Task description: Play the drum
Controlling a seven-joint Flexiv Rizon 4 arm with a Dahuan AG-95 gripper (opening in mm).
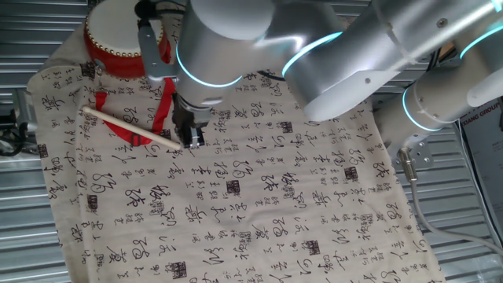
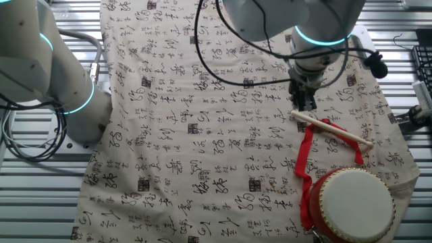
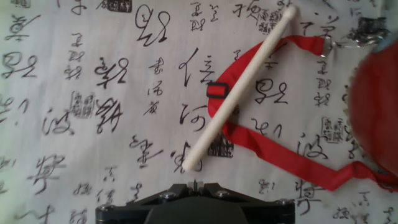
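- One step comes before any drumming, as I judge it: getting the stick (image 1: 132, 129) into my pincer (image 1: 193, 138), and that is the step in hand.
- The stick lies flat on the calligraphy cloth (image 2: 202, 135), slanting across the loop of the red strap (image 2: 307, 152); its near end shows in my hand view just ahead of my fingers.
- The drum (image 2: 351, 202) stands on the cloth's corner, near the stick's far end, cream head up, untouched.
- My pincer's state: the jaws stand together. Nothing appears to be held.
- Pose: my wrist points straight down at the cloth, fingers over the stick's near end; they do not touch the stick, but whether they touch the cloth is unclear.
- Next move, by my reckoning: straddle that end with a finger either side, pinch across the thin shaft, lift it free of the strap, then swing towards the drum head.
- Risk: a round, thin stick may roll away from a poorly centred pinch.
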